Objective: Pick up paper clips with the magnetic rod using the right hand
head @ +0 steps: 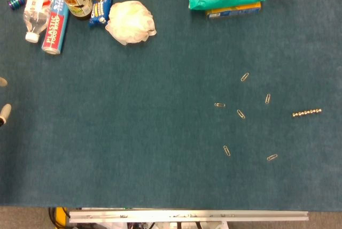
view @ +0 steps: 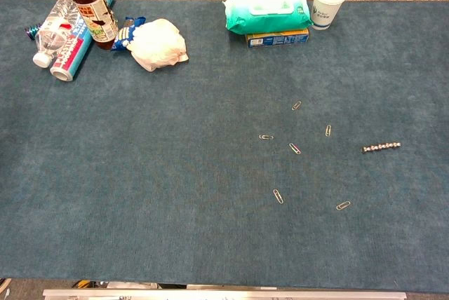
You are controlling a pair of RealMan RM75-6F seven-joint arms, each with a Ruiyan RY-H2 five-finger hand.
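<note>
Magnetic rod [head: 306,113] lies flat near table's [view: 175,195] right edge, untouched. Paper clips [head: 241,114] scattered just left of it, within sweep reach. Neither hand clearly visible; grip state unknown.

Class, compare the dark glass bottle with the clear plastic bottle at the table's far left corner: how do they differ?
The dark glass bottle stands upright; the clear plastic bottle lies on its side. The dark glass bottle has a black cap, the clear plastic bottle a white one. The first looks dark brown, the second see-through. Both carry labels.
</note>
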